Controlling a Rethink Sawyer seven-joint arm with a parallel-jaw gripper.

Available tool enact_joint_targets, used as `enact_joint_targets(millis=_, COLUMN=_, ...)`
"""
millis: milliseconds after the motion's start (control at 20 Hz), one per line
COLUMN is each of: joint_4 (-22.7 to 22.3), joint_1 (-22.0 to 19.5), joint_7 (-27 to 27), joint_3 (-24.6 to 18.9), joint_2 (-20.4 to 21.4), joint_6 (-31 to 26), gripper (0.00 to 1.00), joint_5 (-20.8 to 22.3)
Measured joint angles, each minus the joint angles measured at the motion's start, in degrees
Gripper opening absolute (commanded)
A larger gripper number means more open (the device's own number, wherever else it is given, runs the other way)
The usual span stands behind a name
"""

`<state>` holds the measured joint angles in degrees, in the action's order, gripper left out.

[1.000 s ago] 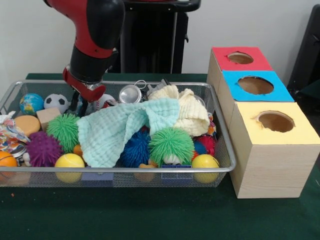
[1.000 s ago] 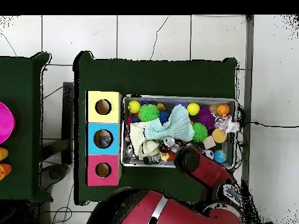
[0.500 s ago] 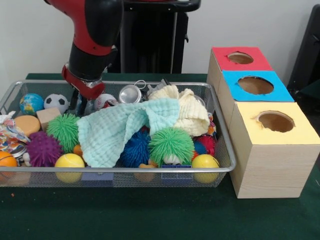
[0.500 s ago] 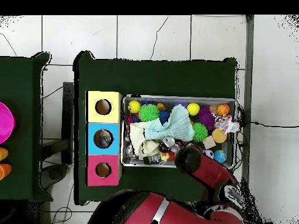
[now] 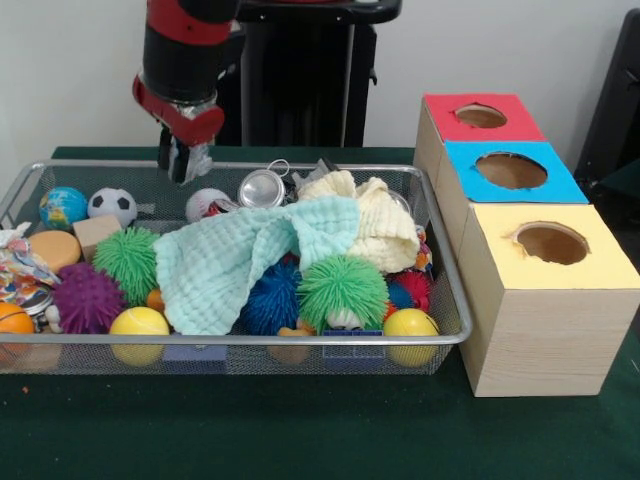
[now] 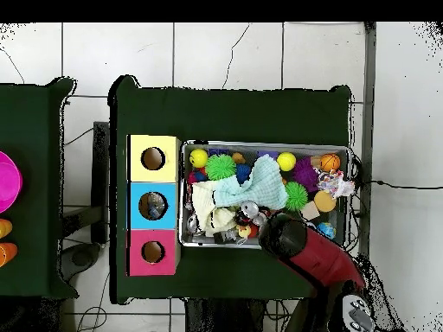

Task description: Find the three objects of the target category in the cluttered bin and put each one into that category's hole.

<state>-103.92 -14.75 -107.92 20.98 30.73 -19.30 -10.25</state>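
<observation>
Hovering over the wire mesh bin (image 5: 440,338), the red-and-black gripper (image 5: 183,165) holds a crumpled clear plastic item, fingers narrow; the shiny metal can (image 5: 261,188) seems light, rigid, slippery, best pinched across its sides.

A dark green tabletop (image 5: 300,430) stands before a plain pale wall (image 5: 70,80). From overhead, the floor (image 6: 225,52) is large white tiles with dark grout lines and thin cracks. Cables (image 6: 82,138) trail off the tabletop's left edge. A 2nd green table (image 6: 30,259) stands left, carrying a magenta bowl (image 6: 7,180).
</observation>
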Motion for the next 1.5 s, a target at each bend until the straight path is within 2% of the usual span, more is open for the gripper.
enact_joint_targets(millis=150, joint_4=-0.03, joint_1=0.86, joint_7=0.00, joint_3=0.01, joint_2=3.34, joint_6=-4.12, gripper=0.00, joint_5=0.02)
enact_joint_targets(millis=450, joint_4=-0.06, joint_1=2.26, joint_7=0.00, joint_3=0.02, joint_2=6.08, joint_6=-4.95, gripper=0.00, joint_5=0.05)
enact_joint_targets(millis=650, joint_4=-0.06, joint_1=4.62, joint_7=0.00, joint_3=0.02, joint_2=6.90, joint_6=-4.95, gripper=0.00, joint_5=-0.16)
enact_joint_targets(millis=1050, joint_4=-0.06, joint_1=11.16, joint_7=0.00, joint_3=-0.01, joint_2=6.53, joint_6=-4.96, gripper=0.00, joint_5=-2.92)
enact_joint_targets(millis=1500, joint_4=0.14, joint_1=17.72, joint_7=-0.12, joint_3=0.36, joint_2=3.37, joint_6=-5.07, gripper=0.00, joint_5=-5.79)
